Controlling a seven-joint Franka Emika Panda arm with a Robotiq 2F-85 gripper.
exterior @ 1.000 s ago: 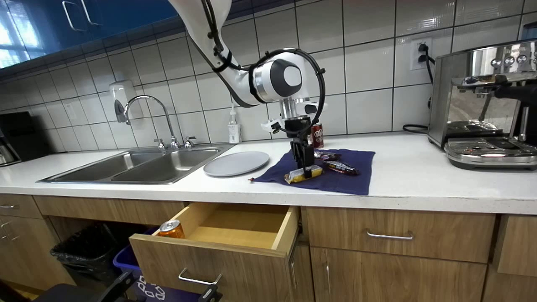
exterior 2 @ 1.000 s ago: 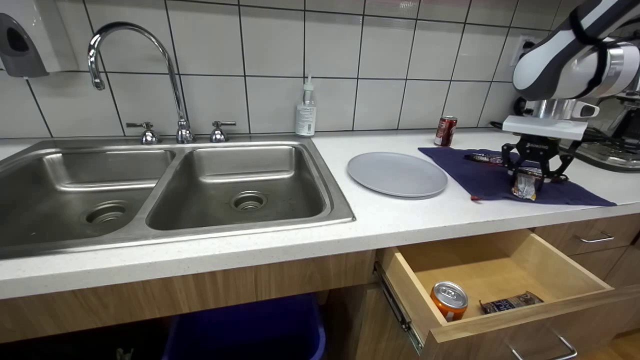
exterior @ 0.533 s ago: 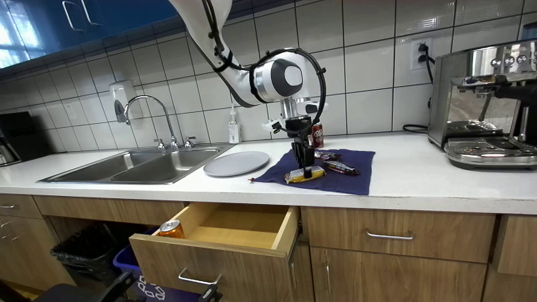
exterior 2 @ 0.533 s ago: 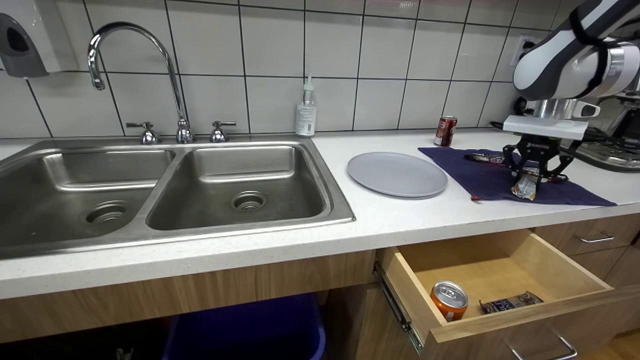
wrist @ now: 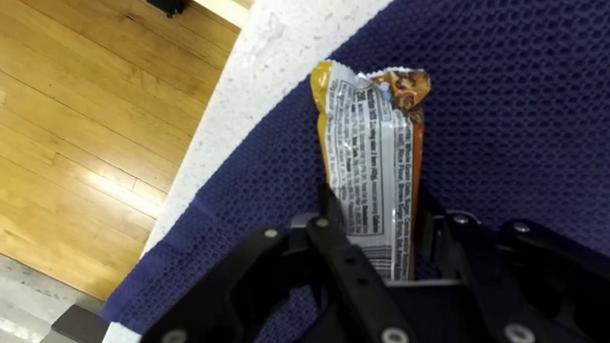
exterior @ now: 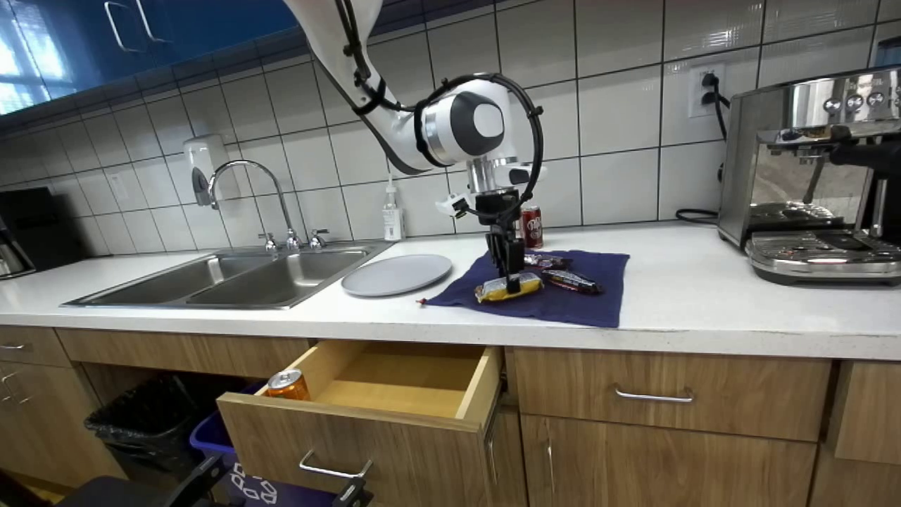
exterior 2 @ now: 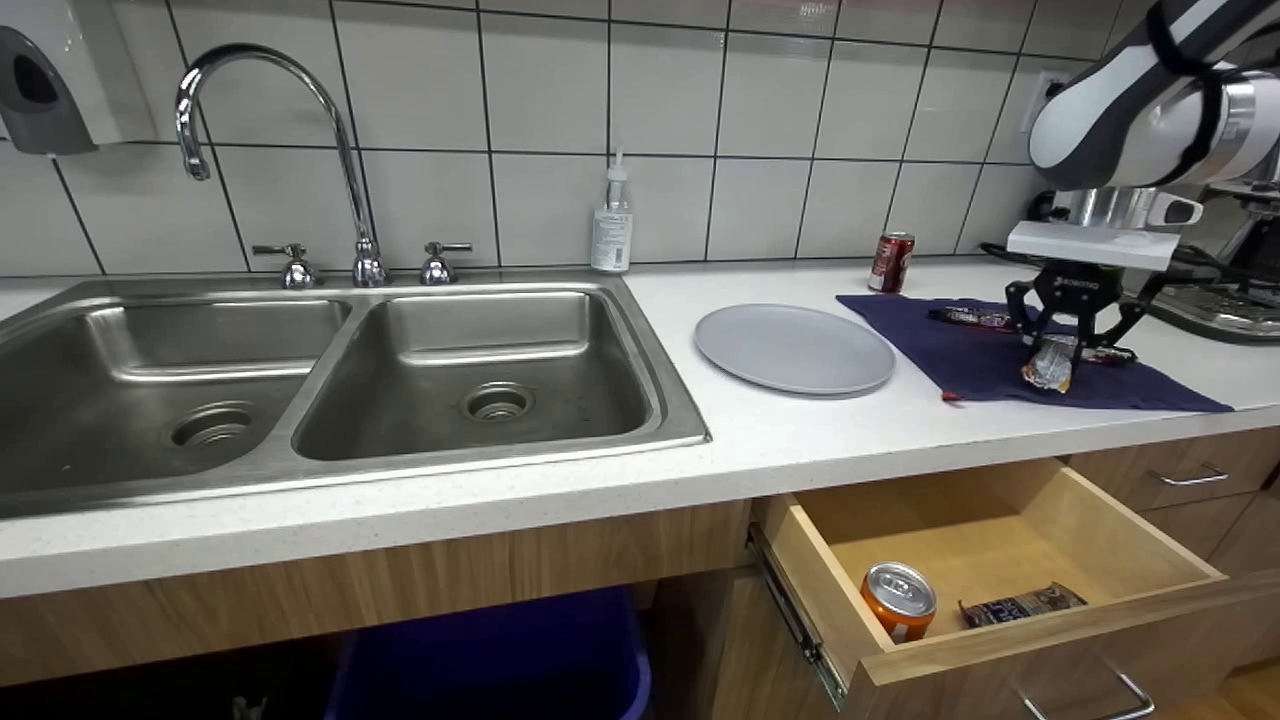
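A yellow-and-silver wrapped snack bar is pinched across its sides by my gripper, above the dark blue cloth. In the wrist view the bar shows its white printed back, running lengthwise between the fingers, which press on both edges. Its near end is hidden behind the gripper body. In an exterior view, the crinkled silver end of the bar points toward the counter's front. Whether its underside clears the cloth I cannot tell. Two dark wrapped bars, one nearer and one farther back, lie beside it.
A red can stands behind the cloth. A grey plate lies between cloth and sink. Below the counter, an open drawer holds an orange can and a dark wrapped bar. An espresso machine stands farther along.
The fingers have closed in on the yellow bar, which turned slightly between them. Over the last half second the arm and the bar have risen a little.
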